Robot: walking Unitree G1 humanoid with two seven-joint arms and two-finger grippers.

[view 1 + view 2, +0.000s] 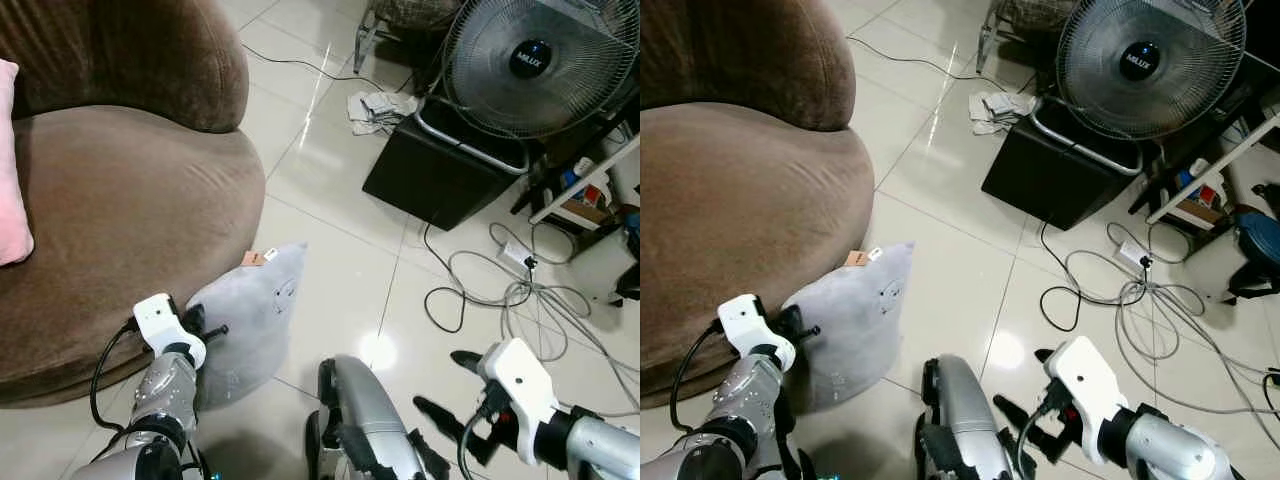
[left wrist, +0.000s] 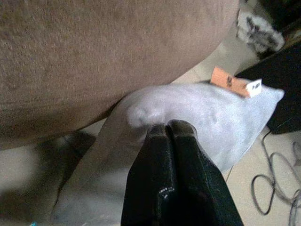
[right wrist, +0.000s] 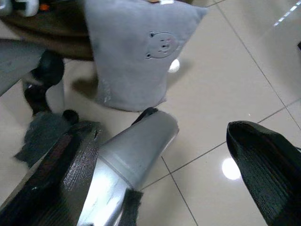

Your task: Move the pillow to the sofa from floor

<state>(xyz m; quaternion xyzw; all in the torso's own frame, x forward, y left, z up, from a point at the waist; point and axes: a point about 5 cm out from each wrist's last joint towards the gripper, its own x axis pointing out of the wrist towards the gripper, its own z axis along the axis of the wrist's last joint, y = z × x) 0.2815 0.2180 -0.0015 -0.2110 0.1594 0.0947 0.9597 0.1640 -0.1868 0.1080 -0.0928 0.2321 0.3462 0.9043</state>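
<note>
The right pincer (image 1: 455,385) hangs wide apart over the floor (image 1: 340,270), holding nothing. The left pincer (image 2: 168,132) is pinched closed on the near edge of the grey pillow (image 1: 255,320), which hangs clear of the floor in front of the sofa (image 1: 120,220). The pillow looks light, soft and floppy; a deeper bite near a corner seam would likely hold better than loose fabric.

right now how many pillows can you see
2: a grey pillow held up off the floor beside the sofa, left gripper shut on its edge; a pink pillow on the seat.
</note>
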